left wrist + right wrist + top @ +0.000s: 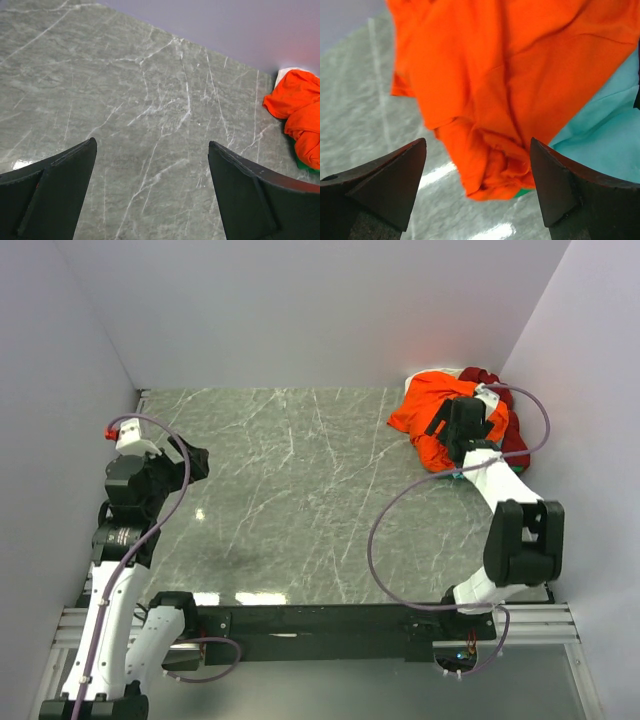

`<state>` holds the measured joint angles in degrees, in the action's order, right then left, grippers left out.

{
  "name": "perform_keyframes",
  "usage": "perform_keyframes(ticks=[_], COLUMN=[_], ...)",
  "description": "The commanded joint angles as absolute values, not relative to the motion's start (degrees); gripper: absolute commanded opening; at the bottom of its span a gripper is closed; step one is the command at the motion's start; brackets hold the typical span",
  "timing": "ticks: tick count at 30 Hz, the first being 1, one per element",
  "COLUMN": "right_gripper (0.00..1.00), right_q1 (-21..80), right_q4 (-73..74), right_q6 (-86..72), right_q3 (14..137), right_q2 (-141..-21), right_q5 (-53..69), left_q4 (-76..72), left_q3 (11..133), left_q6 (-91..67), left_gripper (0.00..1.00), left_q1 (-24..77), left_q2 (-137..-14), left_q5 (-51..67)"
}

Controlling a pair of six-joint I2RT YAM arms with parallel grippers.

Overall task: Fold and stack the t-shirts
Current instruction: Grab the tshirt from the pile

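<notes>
A crumpled pile of t-shirts lies in the far right corner of the table. The bright orange shirt [425,410] is on top, with a dark red one [515,440] behind it and a bit of cream [432,373] at the back. In the right wrist view the orange shirt [510,75] fills the upper middle of the frame and a teal shirt [600,135] lies under it. My right gripper [477,150] hangs open just above the orange bunch, its fingers [395,175] wide apart. My left gripper [150,150] is open over bare table at the left. The orange shirt [302,115] shows at the left wrist view's right edge.
The grey marble tabletop [290,490] is walled in by white panels on the left, back and right. The shirt pile sits tight against the right wall. The right arm's body [520,540] and its cable stand at the near right.
</notes>
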<state>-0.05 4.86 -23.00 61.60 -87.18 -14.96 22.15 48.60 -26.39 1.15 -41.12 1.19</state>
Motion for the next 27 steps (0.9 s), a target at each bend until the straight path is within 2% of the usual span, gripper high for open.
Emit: perform_keyframes(ticks=[1, 11, 17, 20, 23, 24, 25, 27], right_gripper=[0.89, 0.86, 0.75, 0.56, 0.26, 0.03, 0.00, 0.00], right_q1=[-1.84, -4.48, -4.75, -4.92, -4.92, -4.92, -4.92, -4.83], right_q4=[5.62, 3.78, 6.06, 6.42, 6.42, 6.50, 6.59, 6.85], right_q6=[-23.38, -24.79, -24.78, -24.26, -23.56, -23.64, -23.64, -23.38], right_q3=[67.22, 71.10, 74.09, 74.27, 73.74, 73.65, 73.57, 73.39], right_q2=[-90.95, -100.28, -103.09, -103.01, -100.38, -99.68, -98.88, -96.08], right_q5=[-15.82, -11.87, -10.90, -9.85, -8.00, -7.82, -7.65, -6.51], left_q4=[20.30, 20.57, 20.57, 20.57, 20.57, 20.48, 20.48, 20.57], left_q3=[48.60, 48.60, 48.52, 48.52, 48.43, 48.43, 48.34, 48.43], left_q6=[-25.14, -24.96, -24.87, -24.79, -24.78, -24.79, -24.87, -24.79], left_gripper=[1.00, 0.99, 1.00, 1.00, 1.00, 1.00, 0.99, 1.00], left_q1=[0.70, 0.18, 0.18, 0.18, 0.18, 0.26, 0.18, 0.18], left_q2=[-39.38, -40.25, -39.99, -39.81, -39.64, -39.55, -39.55, -39.55], left_q5=[0.18, 0.18, 0.18, 0.26, 0.18, 0.26, 0.35, 0.26])
